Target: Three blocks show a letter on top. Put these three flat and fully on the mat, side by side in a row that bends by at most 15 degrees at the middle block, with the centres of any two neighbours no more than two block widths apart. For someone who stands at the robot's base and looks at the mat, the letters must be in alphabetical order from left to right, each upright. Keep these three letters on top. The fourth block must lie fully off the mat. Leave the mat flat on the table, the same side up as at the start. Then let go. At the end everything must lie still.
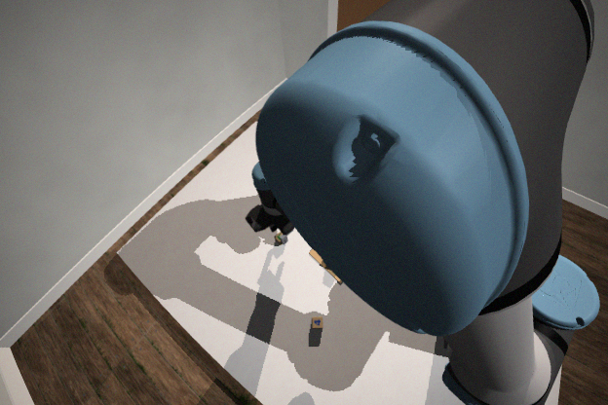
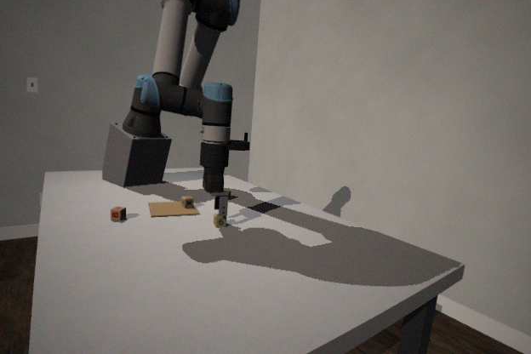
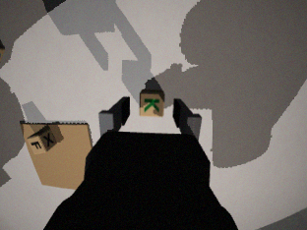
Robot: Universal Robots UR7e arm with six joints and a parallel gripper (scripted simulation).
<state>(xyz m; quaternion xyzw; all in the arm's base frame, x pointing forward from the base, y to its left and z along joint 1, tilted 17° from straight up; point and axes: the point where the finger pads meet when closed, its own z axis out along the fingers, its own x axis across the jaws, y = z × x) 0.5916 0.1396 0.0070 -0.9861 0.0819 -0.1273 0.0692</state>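
With its fingers spread wide and nothing grasped, the gripper (image 1: 279, 235) (image 2: 221, 213) (image 3: 152, 106) hovers over the K block (image 1: 280, 239) (image 2: 219, 220) (image 3: 152, 103), which sits on the table beside the mat (image 1: 317, 257) (image 2: 165, 209) (image 3: 65, 164). Picking up K seems the step in hand, calling for a centred descent, a square pinch and a level lift. Farther out, the F block (image 2: 186, 202) (image 3: 36, 144) rests on the mat near its edge. The block (image 1: 317, 322) with blue and red marks lies off it; its top needs reading before the order is settled.
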